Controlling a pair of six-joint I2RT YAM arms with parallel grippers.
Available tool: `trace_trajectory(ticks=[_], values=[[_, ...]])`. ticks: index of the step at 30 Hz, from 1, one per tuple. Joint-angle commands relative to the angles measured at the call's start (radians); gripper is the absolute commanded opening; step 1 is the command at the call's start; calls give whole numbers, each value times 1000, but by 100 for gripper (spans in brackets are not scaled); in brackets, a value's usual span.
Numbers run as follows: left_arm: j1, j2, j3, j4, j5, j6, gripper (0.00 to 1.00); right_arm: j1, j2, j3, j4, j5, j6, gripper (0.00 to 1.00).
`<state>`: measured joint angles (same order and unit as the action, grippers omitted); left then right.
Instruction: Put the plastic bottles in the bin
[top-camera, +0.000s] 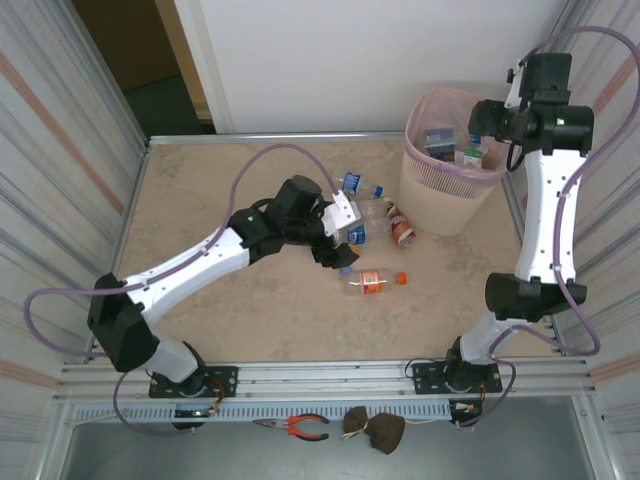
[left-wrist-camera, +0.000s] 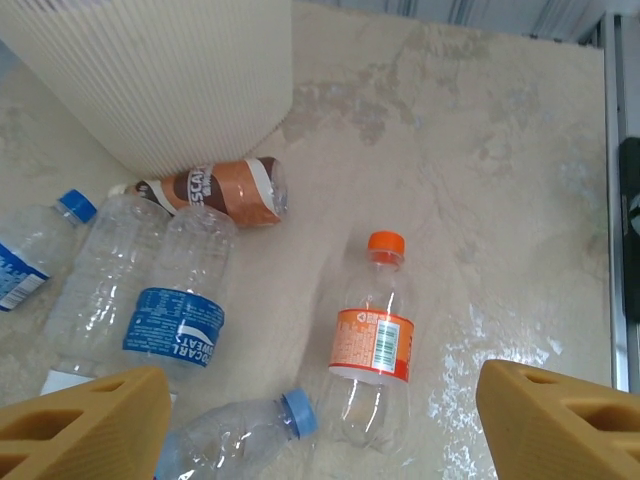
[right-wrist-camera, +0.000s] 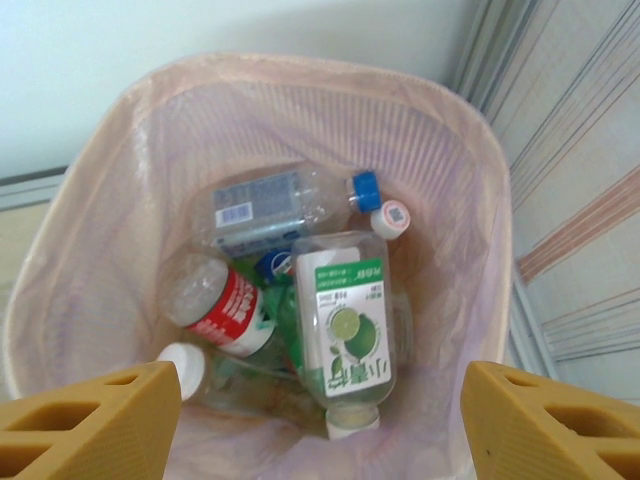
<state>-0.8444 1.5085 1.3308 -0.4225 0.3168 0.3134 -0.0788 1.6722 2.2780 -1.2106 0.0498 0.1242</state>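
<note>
In the top view, the left end effector (top-camera: 340, 245) hovered well above a loose cluster of plastic bottles (top-camera: 372, 215) lying on the worktop (top-camera: 220, 180). The right end effector (top-camera: 478, 128) hung above the mouth of the bin (top-camera: 440, 205), which stood just beyond that cluster. An orange-capped bottle (top-camera: 374, 282) lay a little apart, on the near side of the left end effector.

In the left wrist view, the fingers (left-wrist-camera: 90, 425) were spread wide, released and holding nothing. Below and between them lay the orange-capped bottle, clear, on its side, with its cap pointing away. A clear blue-capped bottle (left-wrist-camera: 240, 435) lay beside it. Further ahead were a blue-labelled bottle (left-wrist-camera: 180, 300) and a brown bottle (left-wrist-camera: 220, 192), the latter close by the bin's wall.

In the right wrist view, that end effector's fingers (right-wrist-camera: 90, 420) were likewise spread and empty. Straight below, inside the bin, lay a green-labelled bottle (right-wrist-camera: 345, 335), a red-labelled bottle (right-wrist-camera: 225, 305) and others.

The step in hand looked like the left arm's next pick. That would call for lowering the fingers across the orange-capped bottle's body, since it was clear of its neighbours. The fingers should close gently, because thin round plastic could roll or squash.
</note>
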Motion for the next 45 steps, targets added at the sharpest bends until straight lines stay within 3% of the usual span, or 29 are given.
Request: trace_trajectory(ticks=[1,10,18,24,31,45], values=[[2,44,63,-90,34,68,80,-22,-95,-93,56,-54,39,73],[-69,242,220,-212,-55,170,79,-132,-326,-345,152,-147,71,72],[-140,452,404,-330,-176,253,81,-200,-429,-440,157,-193,71,72],[-166,570,501,-389,-231,274,84,-202,-456,-457,161,-206,74,72],[-188,676,566,-438,-214,274,86,-201,-463,-459,166,-214,75,72],[-201,762,548,-469,-220,249,87,-202,-463,-465,173,-233,83,72]])
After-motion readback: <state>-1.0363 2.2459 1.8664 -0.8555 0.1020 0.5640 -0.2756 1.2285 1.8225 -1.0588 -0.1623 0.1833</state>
